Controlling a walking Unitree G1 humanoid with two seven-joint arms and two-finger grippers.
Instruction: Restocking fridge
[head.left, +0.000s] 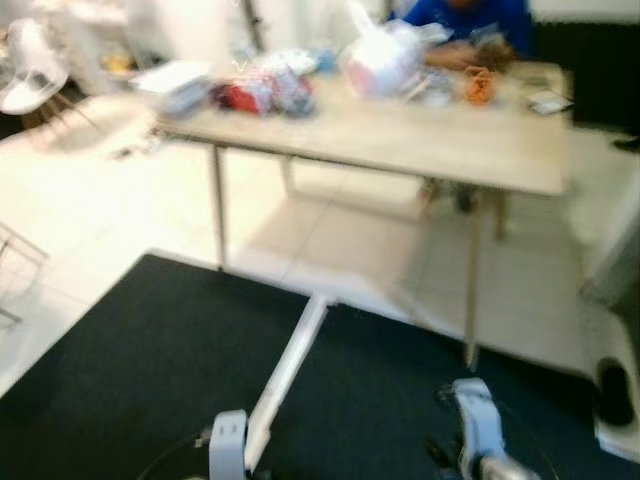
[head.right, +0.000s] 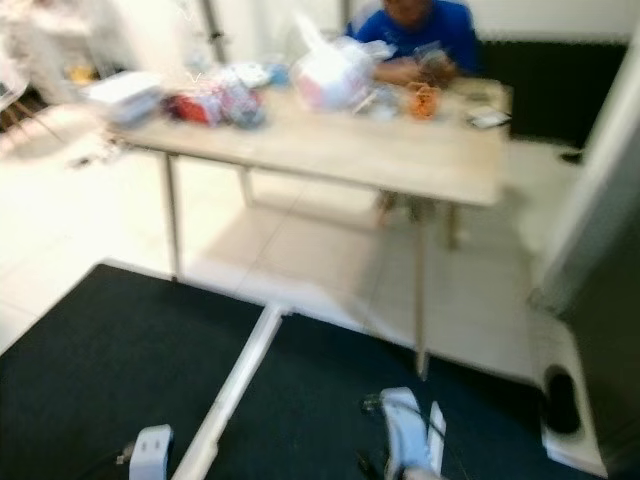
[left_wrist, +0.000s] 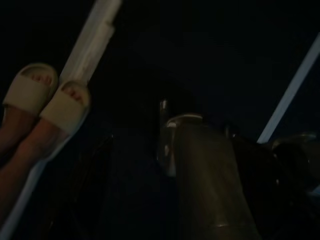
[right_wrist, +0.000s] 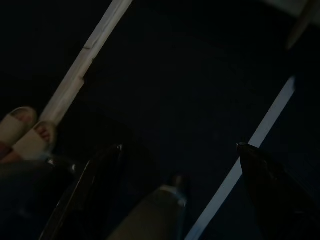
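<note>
Both eye views are blurred, so you can't ID the table (head.left: 450, 150) clutter. Person (head.left: 470, 25) cut off at top edge, arms at bottom edge. Wrist views v. dark; feet (left_wrist: 45, 100) cropped at left.

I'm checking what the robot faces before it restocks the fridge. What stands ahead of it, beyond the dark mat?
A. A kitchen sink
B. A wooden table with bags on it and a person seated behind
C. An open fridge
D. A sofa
B: the head views show a light wooden table with a white bag and other packages on it, and a person in blue seated behind it.
</note>
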